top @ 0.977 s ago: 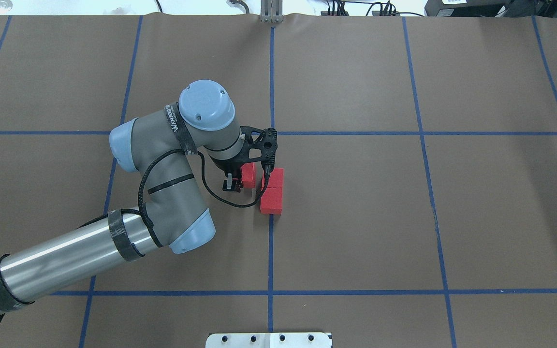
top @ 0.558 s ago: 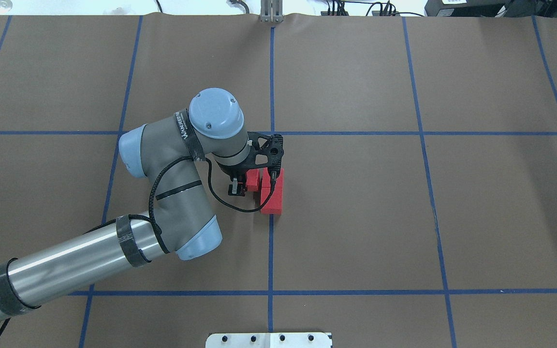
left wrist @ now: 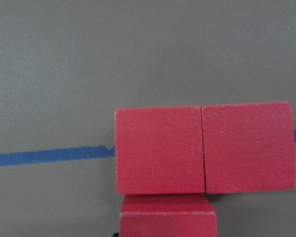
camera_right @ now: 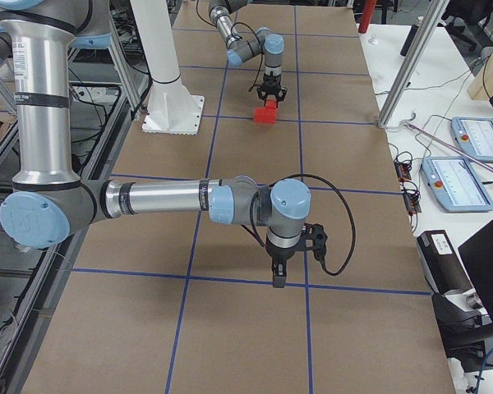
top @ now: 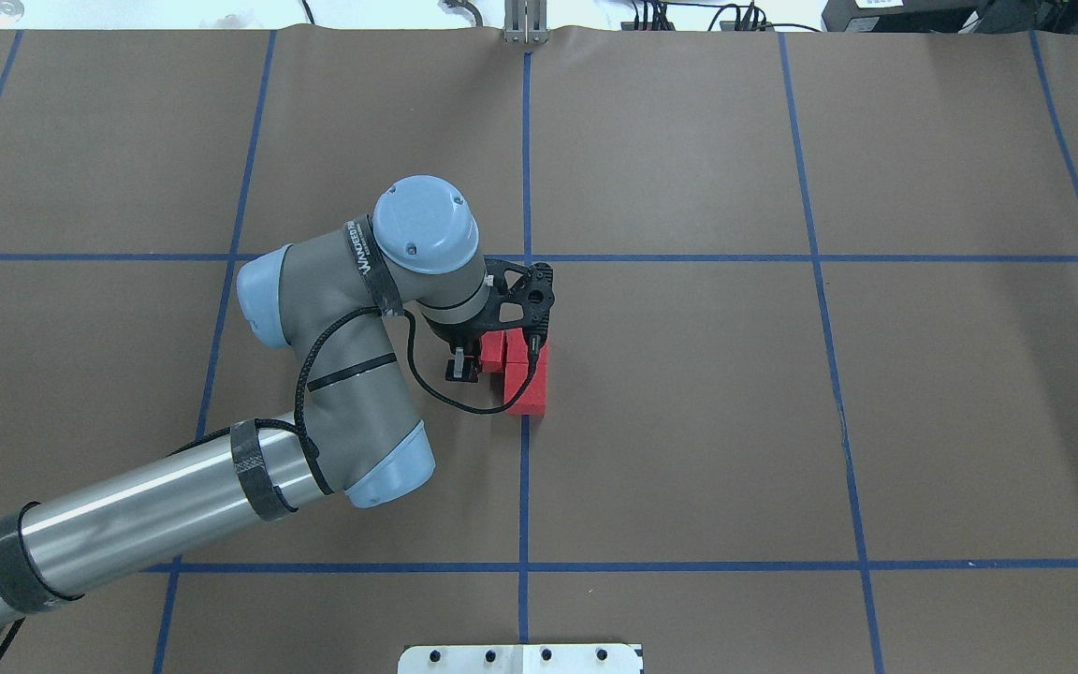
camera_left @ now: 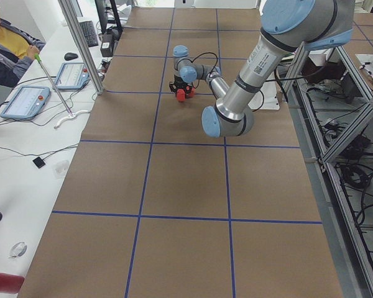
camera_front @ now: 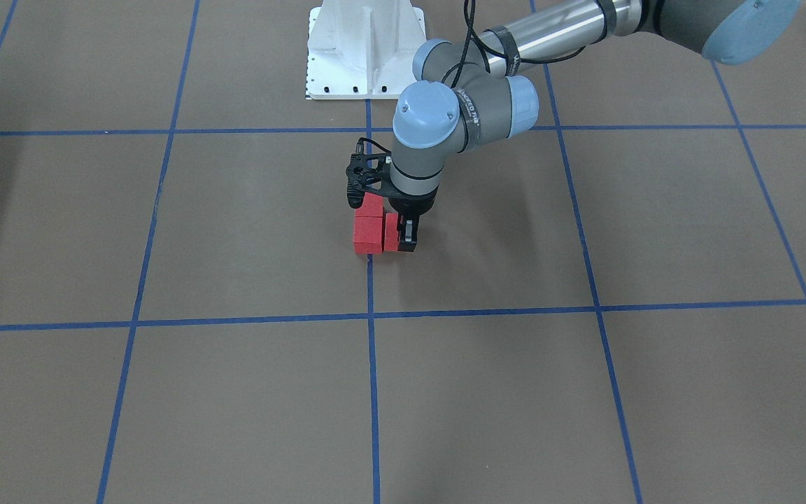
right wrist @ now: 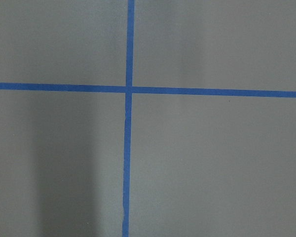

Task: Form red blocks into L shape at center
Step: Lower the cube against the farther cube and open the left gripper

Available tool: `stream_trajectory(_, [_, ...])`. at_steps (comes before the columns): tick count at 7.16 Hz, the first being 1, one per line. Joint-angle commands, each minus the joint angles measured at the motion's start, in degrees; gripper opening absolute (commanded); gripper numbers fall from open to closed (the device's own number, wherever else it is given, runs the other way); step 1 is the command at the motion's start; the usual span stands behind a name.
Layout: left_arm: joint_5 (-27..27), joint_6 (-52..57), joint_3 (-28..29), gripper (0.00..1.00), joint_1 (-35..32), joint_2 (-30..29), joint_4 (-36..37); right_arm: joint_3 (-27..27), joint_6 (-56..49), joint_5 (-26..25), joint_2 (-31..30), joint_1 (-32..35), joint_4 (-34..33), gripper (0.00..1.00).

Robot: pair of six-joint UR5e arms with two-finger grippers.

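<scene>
The left pincer [top: 481,359] is clamped on one small matte red cube [top: 495,344]. Just past its fingertips, two identical red cubes [top: 527,398] touch that cube on the brown gridded surface [top: 689,421]. Well apart hangs the right pincer [camera_right: 278,281], and I cannot tell its spread.

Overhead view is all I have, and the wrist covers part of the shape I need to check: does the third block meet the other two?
Observer: Yes. In the left wrist view the third block sits against one side of the corner block, making an L.
Operator: Is the pair closed up?
Observer: The end block meets the corner block along a thin seam.
Operator: And the right arm?
Observer: The right gripper hangs over a tape crossing, far off.
</scene>
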Motion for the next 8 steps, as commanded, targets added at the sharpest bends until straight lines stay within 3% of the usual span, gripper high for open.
stream_trajectory(1, [0.00, -0.07, 0.06, 0.25, 0.00, -0.01, 0.01, 0.00, 0.00, 0.03, 0.00, 0.00, 0.00, 1.00])
stream_trajectory(8, [2.36, -0.15, 0.24, 0.51, 1.23, -0.18, -0.08, 0.00, 0.00, 0.03, 0.09, 0.00, 0.00, 1.00])
